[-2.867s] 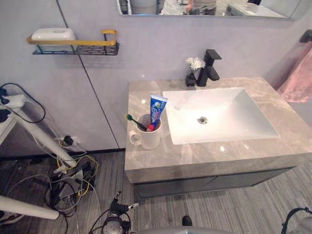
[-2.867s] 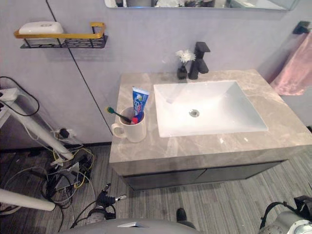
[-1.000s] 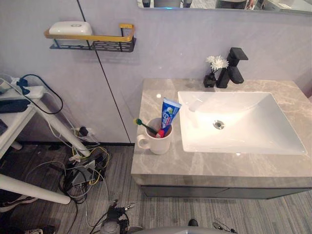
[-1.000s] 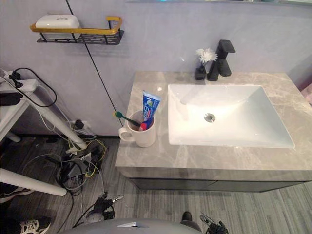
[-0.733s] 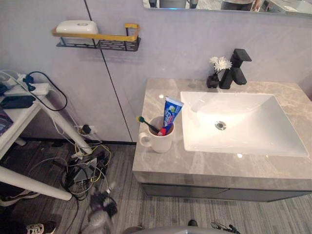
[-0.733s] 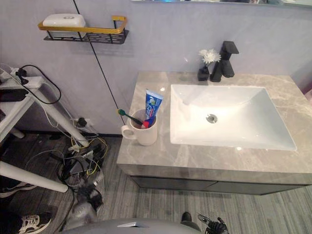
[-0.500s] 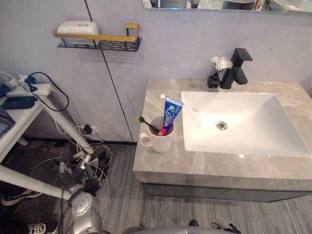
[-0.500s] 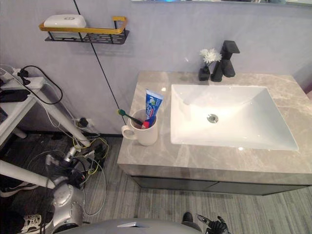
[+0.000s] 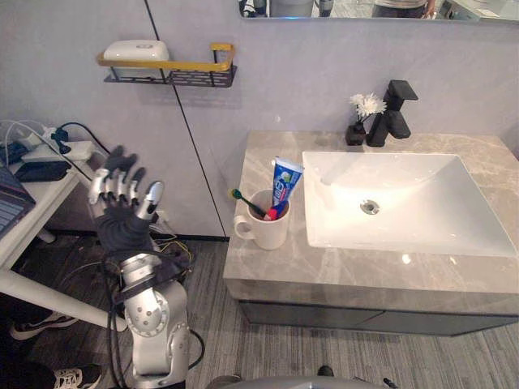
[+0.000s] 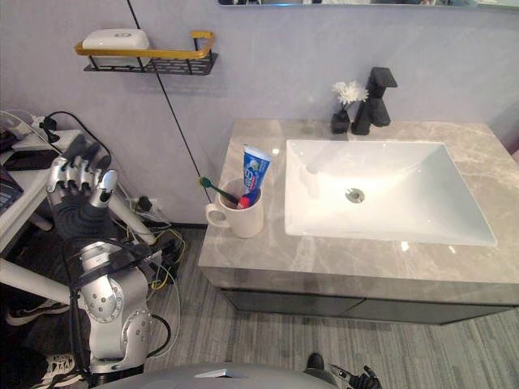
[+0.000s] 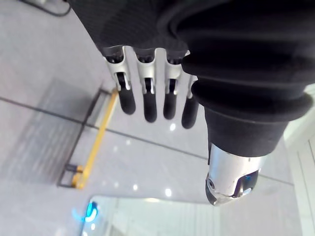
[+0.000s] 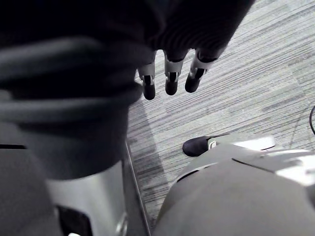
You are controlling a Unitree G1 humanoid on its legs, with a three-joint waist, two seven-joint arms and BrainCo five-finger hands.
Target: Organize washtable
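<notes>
Left hand [image 9: 123, 217] (fingers straight) hangs well left of mug [image 9: 268, 232].

Both eye views look down on the counter [image 9: 324, 271] and sink [image 9: 422, 219] — nearly one scene. Wrist views sit close: wall shelf [image 11: 97, 137] beyond the left fingers [image 11: 150, 105], floor [image 12: 256, 88] beyond the right fingers [image 12: 171, 83].
</notes>
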